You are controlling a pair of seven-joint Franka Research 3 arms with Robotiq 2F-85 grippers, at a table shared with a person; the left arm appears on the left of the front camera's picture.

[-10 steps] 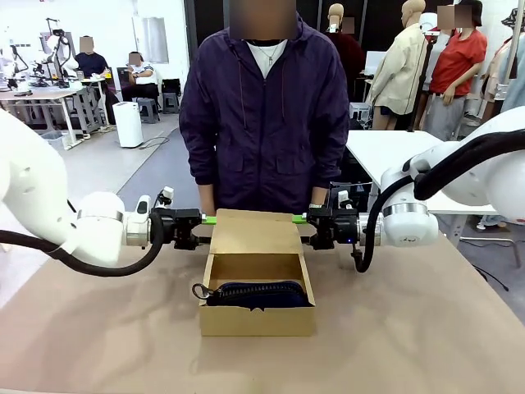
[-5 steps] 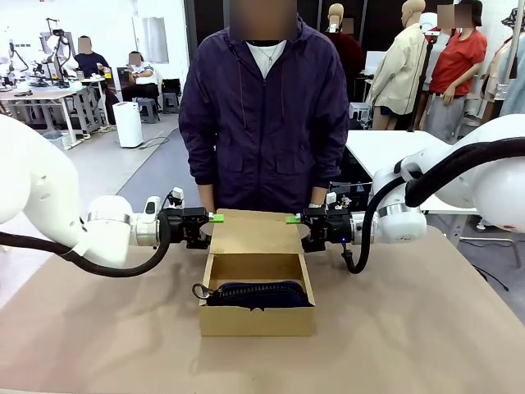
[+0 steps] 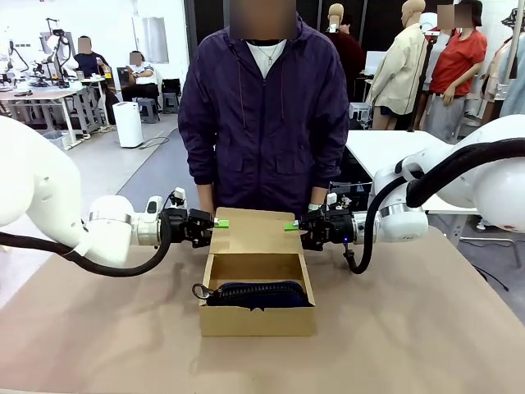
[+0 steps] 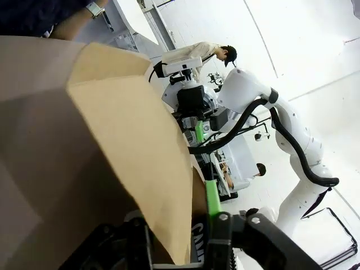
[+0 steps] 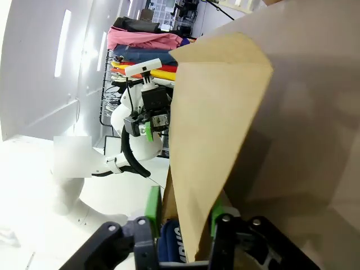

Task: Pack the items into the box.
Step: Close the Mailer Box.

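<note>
The brown cardboard box (image 3: 256, 322) stands open at the table's middle, with the dark navy zippered pouch (image 3: 258, 294) lying inside against the front wall. Its lid flap (image 3: 254, 231) stands up at the back. My left gripper (image 3: 220, 223) is closing on the flap's left edge and my right gripper (image 3: 290, 226) on its right edge. In the left wrist view the flap (image 4: 129, 146) runs between the left gripper's (image 4: 177, 225) fingers. In the right wrist view the flap (image 5: 214, 101) sits between the right gripper's (image 5: 184, 211) green pads.
A person in a dark purple jacket (image 3: 262, 123) stands close behind the box at the table's far edge, hands low by the flap. A white table (image 3: 394, 152) stands at the back right. Bare tabletop (image 3: 426, 328) lies on both sides of the box.
Both grippers came inward from beside the box to the flap's side edges, and their fingers closed from wide open to about half open.
</note>
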